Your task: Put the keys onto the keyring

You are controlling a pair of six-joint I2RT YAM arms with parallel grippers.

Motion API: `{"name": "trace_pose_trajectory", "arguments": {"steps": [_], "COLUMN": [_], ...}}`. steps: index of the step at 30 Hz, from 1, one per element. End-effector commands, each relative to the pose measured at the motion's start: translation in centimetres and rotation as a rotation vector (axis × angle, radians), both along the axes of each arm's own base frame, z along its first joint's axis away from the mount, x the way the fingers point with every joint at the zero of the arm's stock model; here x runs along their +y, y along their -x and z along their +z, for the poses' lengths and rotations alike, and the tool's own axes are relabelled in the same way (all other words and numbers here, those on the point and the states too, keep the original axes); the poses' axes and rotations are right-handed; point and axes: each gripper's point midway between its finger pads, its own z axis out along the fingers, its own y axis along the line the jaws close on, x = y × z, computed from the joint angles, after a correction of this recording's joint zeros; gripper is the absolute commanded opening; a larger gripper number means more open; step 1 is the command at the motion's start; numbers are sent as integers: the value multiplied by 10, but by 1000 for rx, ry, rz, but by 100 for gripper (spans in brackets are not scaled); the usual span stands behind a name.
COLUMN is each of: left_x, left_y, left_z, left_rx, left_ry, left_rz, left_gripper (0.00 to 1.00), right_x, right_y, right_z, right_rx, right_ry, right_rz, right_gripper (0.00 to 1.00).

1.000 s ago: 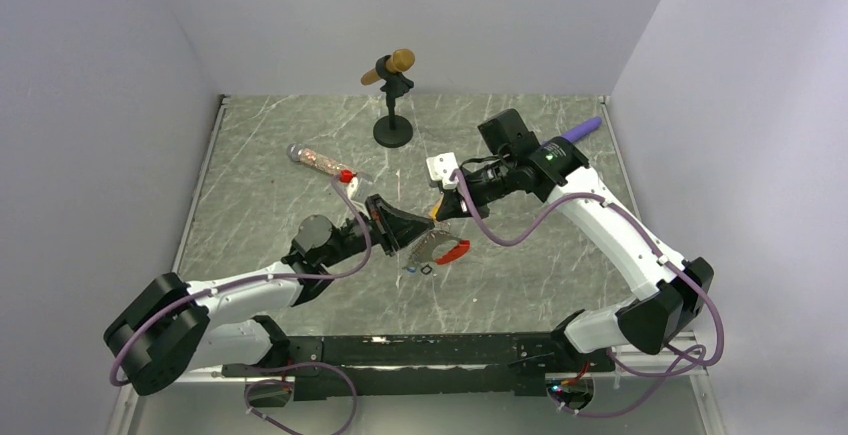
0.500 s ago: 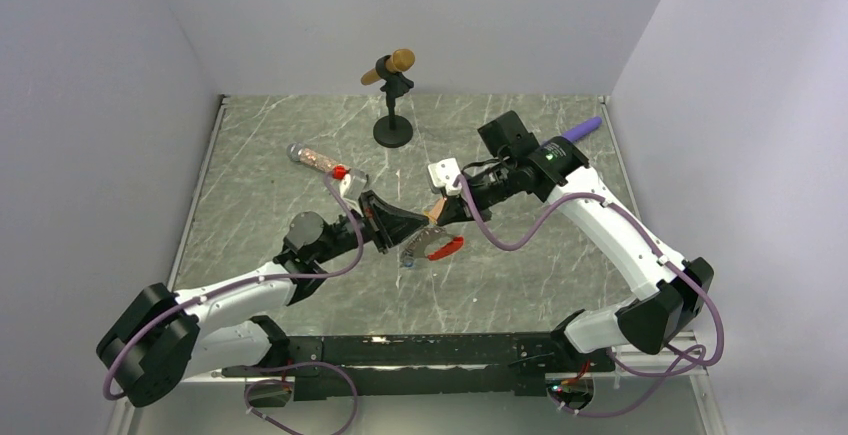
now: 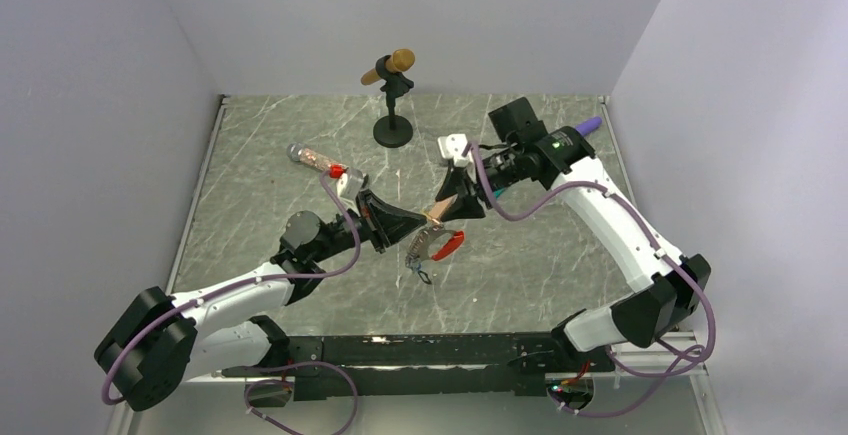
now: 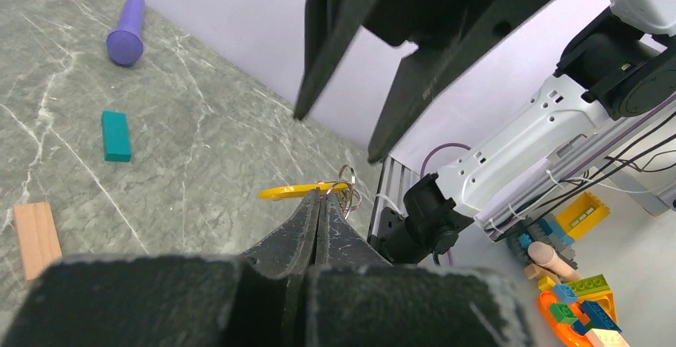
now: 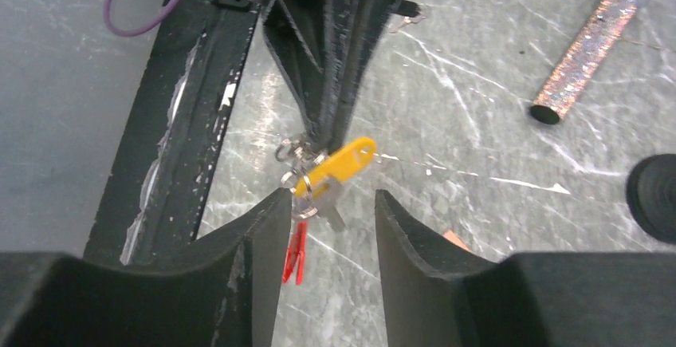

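Observation:
My left gripper [image 3: 422, 222] is shut on the keyring [image 4: 347, 179], pinching the yellow key tag above the table. A yellow-tagged key [image 5: 339, 163] hangs on that ring, and the red fob [image 5: 296, 251] dangles below it. In the top view the fob [image 3: 450, 245] and a small bunch of keys [image 3: 420, 265] hang under the fingertips. My right gripper [image 5: 331, 199] is open and faces the left one tip to tip, its fingers on either side of the yellow key without holding it. The ring rests near its left finger [image 5: 271, 227].
A purple stick [image 4: 127, 32], a teal block [image 4: 116, 136] and a salmon block [image 4: 36, 239] lie on the marble table. A glittery tube [image 3: 315, 162] lies at the back left, and a microphone stand [image 3: 392, 105] stands at the back centre. The black base rail [image 5: 175, 84] runs along the near edge.
The right gripper has opened and let go of the yellow key, rising a little. The left gripper stays shut on the yellow tag and has risen slightly.

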Motion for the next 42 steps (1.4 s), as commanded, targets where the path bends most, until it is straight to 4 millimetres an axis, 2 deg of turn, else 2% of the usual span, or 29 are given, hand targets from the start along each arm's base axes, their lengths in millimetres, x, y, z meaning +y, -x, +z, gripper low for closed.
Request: {"name": "trace_pose_trajectory", "arguments": {"steps": [1,7,13,17,25,27,30,32,37,39,42], "left_x": [3,7,21,29,44,37,17,7,-24,-39,-61], "left_y": [-1,-7,-21,-32,-48,-49,-49,-56,-79,-88,-86], "left_z": [16,12,13,7,1,-2,-5,-1,24,21,23], "left_rx": [-82,-139,-203,-216,-197,-165,-105,-94,-106,-64,-37], "left_ry": [7,-111,-337,-470,-559,-527,-434,-394,-338,-325,-234], "left_rz": [6,33,116,133,173,145,63,46,-19,-66,-153], "left_gripper": [0,0,0,0,0,0,0,0,0,0,0], "right_x": [-4,-27,-51,-63,-83,-87,-92,-95,-107,-115,-127], "right_y": [-9,-21,-26,-23,-26,-27,-28,-28,-33,-37,-42], "right_z": [39,40,10,-2,-28,-32,-35,-35,-35,-32,-27], "right_rx": [23,39,57,67,75,76,70,61,44,26,-1], "right_ry": [-144,-190,-188,-212,-252,-263,-266,-268,-283,-283,-291], "right_rz": [-19,-94,-187,-216,-279,-288,-302,-312,-362,-391,-443], "right_gripper": [51,57,62,64,65,66,66,66,68,68,69]}}
